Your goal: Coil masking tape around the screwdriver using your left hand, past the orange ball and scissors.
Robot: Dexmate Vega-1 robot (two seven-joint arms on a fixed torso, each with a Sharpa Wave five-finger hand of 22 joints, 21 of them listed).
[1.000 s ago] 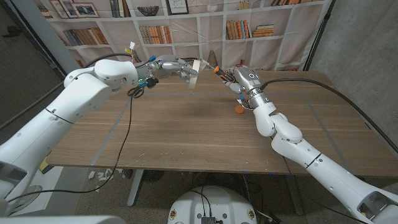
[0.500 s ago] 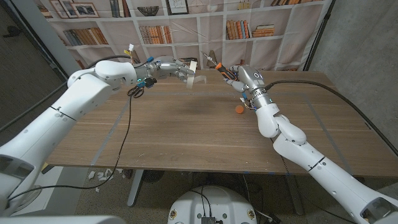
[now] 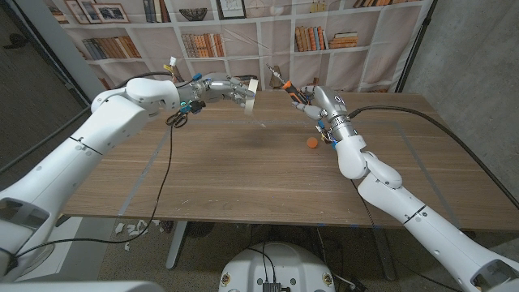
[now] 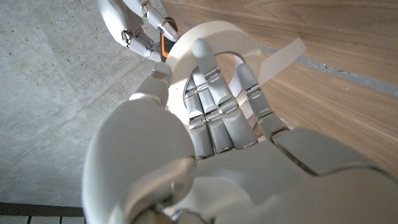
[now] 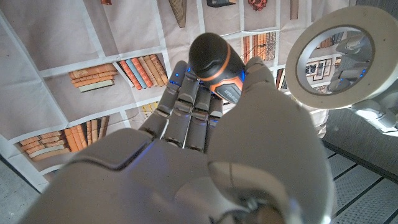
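Screwdriver (image 3: 289, 90) raised, shaft barely discernible.

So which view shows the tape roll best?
The left wrist view: the masking tape roll shows whole, loose end trailing, in the left hand. The right wrist view shows its ring face-on; the head view shows it small.

The head view looks down from above over the whole wooden surface (image 3: 243, 170), arms entering from the bottom corners, bookshelves (image 3: 316, 36) across the top. The left wrist view sits close behind the left hand (image 4: 205, 143), facing the masking tape (image 4: 214, 37). The right wrist view sits close behind the right hand (image 5: 199, 155), facing the screwdriver (image 5: 214, 65); its upper right shares that tape roll.
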